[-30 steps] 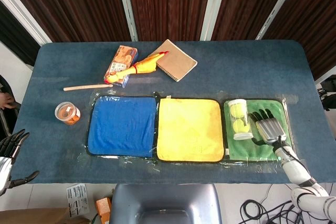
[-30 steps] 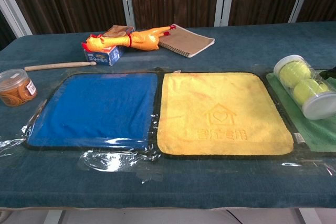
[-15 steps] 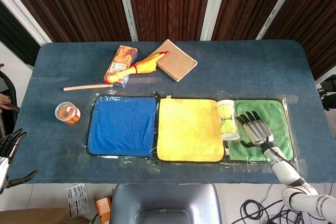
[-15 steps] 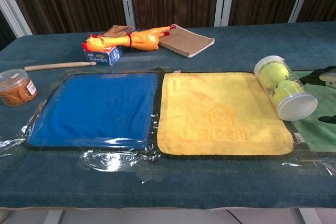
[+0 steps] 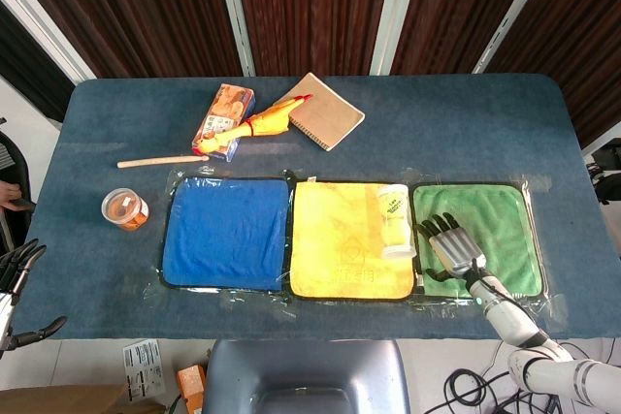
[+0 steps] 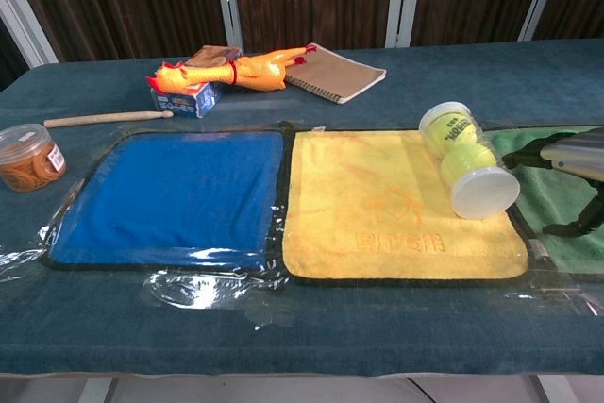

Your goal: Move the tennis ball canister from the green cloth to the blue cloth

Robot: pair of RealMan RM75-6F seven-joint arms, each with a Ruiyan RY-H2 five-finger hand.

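Note:
The clear tennis ball canister lies on its side on the right part of the yellow cloth, white lid toward me. My right hand is low over the left part of the green cloth, holding nothing. Its spread fingers point at the canister's side, and I cannot tell whether they touch it. The blue cloth lies bare at the left of the row. My left hand hangs off the table's front left corner with fingers apart, and only partly shows.
A clear-lidded jar stands left of the blue cloth. Behind the cloths lie a wooden stick, a snack box with a rubber chicken on it, and a brown notebook. A chair back sits at the table's front edge.
The canister has rolled left off the green cloth onto the yellow cloth. My right hand followed it leftward with fingers spread. My left hand barely moved.

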